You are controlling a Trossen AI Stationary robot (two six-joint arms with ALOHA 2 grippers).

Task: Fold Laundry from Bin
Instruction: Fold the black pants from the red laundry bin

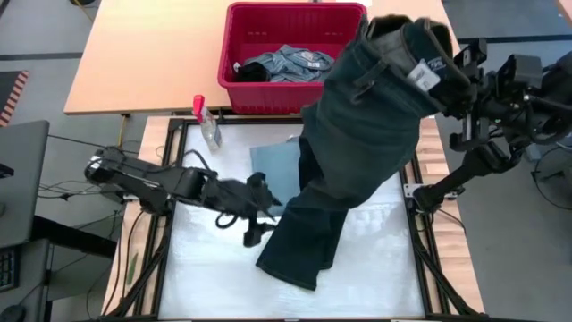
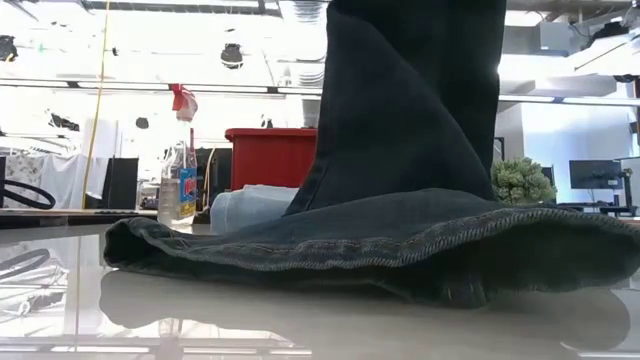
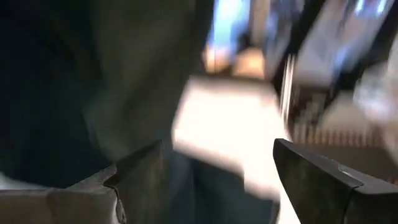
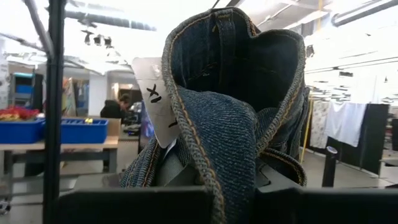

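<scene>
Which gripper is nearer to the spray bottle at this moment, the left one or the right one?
The left. The left gripper is open over the table, a short way from the spray bottle. The right gripper, far across, holds the jeans up by the waistband.

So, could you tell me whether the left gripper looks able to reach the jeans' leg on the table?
Probably yes: the left gripper is open right beside the jeans, whose lower leg lies flat with nothing between them.
</scene>
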